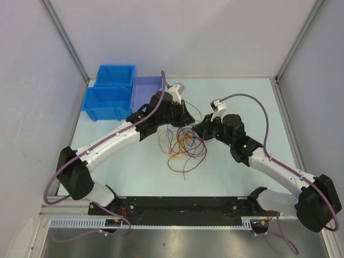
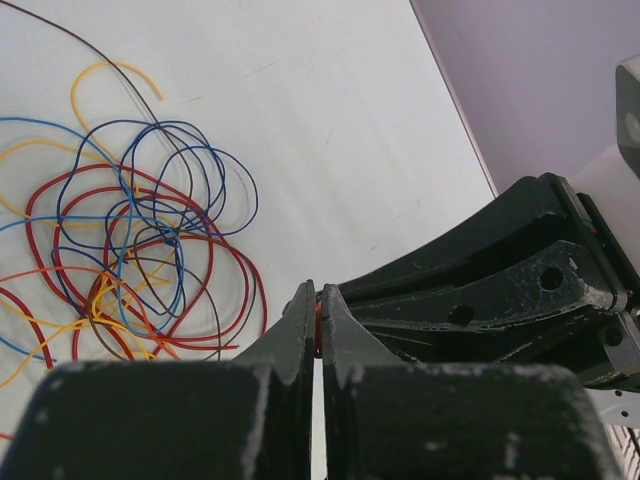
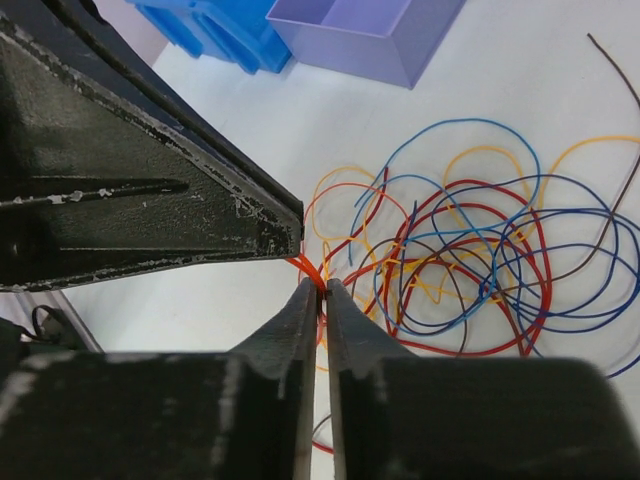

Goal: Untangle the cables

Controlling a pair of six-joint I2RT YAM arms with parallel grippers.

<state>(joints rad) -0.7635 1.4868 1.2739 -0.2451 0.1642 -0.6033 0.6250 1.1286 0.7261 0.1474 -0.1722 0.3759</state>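
Note:
The cables lie in a loose tangle of red, orange, yellow, blue and dark wires on the pale table between the two arms; the pile shows also in the left wrist view and the right wrist view. My left gripper is shut on an orange-red cable, high above the tangle's far edge. My right gripper meets it tip to tip, its jaws shut on the same orange strand. Each wrist view shows the other gripper's black fingers close by.
Two blue bins and a purple bin stand at the back left of the table; they show at the top of the right wrist view. White walls close in the table's sides and back.

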